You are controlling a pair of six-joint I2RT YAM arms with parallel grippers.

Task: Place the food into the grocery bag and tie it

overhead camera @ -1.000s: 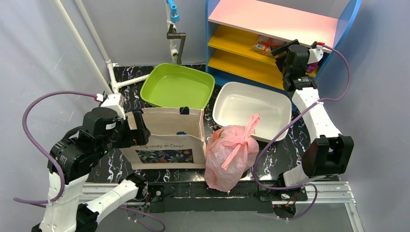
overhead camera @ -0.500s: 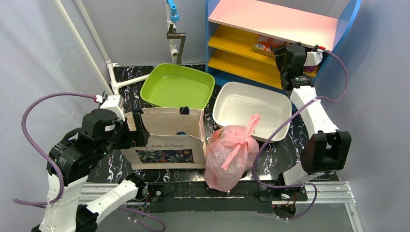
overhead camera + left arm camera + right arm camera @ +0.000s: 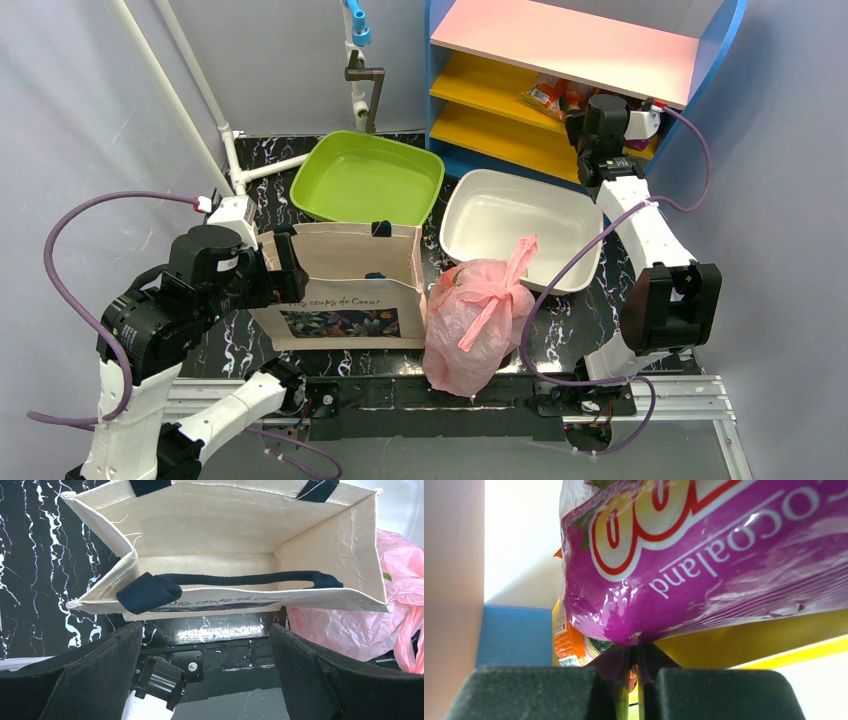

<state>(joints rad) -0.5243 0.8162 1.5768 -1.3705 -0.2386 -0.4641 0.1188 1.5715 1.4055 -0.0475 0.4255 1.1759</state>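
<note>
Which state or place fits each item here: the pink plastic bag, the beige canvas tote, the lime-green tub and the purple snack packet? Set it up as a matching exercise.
Column one
1. thin pink plastic carrier bag
2. stiff beige canvas tote
3. lime-green plastic tub
4. glossy purple snack packet

Column two
A. pinched at its edge in the right gripper
B. standing open, a dark handle drooping inside
C. handles knotted on top
D. directly behind the tote

Pairs: 1-C, 2-B, 3-D, 4-A
</note>
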